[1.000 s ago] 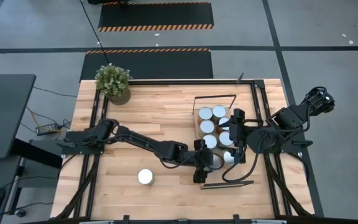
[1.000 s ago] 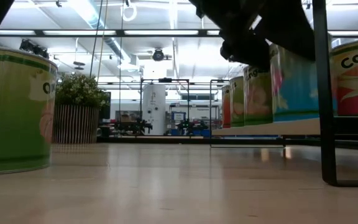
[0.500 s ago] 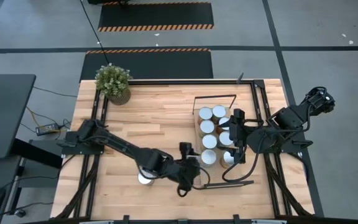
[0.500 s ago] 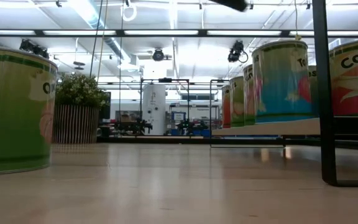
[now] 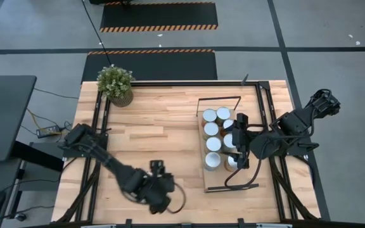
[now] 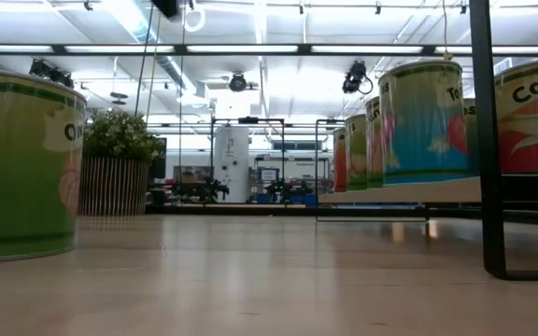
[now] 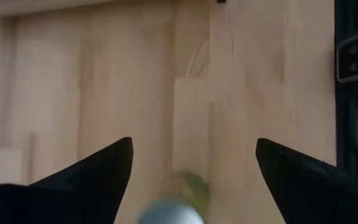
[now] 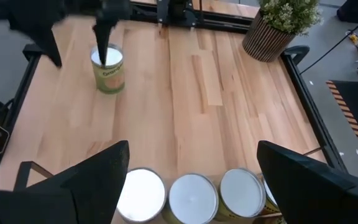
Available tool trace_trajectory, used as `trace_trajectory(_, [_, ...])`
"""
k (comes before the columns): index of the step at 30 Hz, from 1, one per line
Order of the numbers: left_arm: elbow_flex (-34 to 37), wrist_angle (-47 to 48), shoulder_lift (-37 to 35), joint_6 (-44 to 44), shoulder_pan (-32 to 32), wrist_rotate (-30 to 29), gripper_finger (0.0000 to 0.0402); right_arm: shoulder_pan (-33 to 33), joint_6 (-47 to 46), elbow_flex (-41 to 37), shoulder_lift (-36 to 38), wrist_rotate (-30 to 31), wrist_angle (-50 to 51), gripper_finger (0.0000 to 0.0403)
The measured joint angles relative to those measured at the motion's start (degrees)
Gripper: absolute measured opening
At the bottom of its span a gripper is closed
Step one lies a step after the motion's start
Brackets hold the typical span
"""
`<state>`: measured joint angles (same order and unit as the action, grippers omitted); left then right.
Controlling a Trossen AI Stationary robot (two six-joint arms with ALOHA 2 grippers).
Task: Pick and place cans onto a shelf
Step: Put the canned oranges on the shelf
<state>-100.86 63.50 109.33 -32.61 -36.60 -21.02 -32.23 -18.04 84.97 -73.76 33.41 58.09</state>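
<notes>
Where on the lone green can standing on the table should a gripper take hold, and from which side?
Take the green can by its curved label wall, on opposite sides just below the top rim, coming from straight above. It stands upright on the table with nothing beside it, and the open left gripper hangs over it.

Counted: cans point(image 5: 211, 129), shelf, plant, arms.
At least seven cans show on the one shelf point(image 5: 218, 180), some half-hidden; one loose can point(image 8: 107, 68) stands on the table point(image 5: 163, 120); one potted plant point(image 5: 115, 82); two arms point(image 5: 277, 136).
</notes>
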Motion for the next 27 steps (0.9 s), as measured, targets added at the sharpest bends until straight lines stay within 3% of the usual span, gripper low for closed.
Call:
trace_trajectory(6, [1.7, 8.9, -2.9, -13.7, -7.4, -6.5, 0.0345, -0.1, 0.2, 0.0, -0.7, 0.0, -0.2, 0.0362])
trace_trajectory(14, [14.0, 10.7, -6.4, -31.1, -13.6, -0.5, 0.0345, -0.1, 0.4, 0.0, -1.0, 0.0, -0.2, 0.0362])
trace_trajectory(21, [27.5, 0.6, -9.7, -36.1, -14.5, 0.5, 0.0345, -0.1, 0.6, 0.0, -1.0, 0.0, -0.4, 0.0362])
trace_trajectory(27, [37.2, -15.2, -10.0, -28.7, -10.7, 1.6, 0.0345, 0.0, 1.3, 0.0, -1.0, 0.0, -1.2, 0.0362])
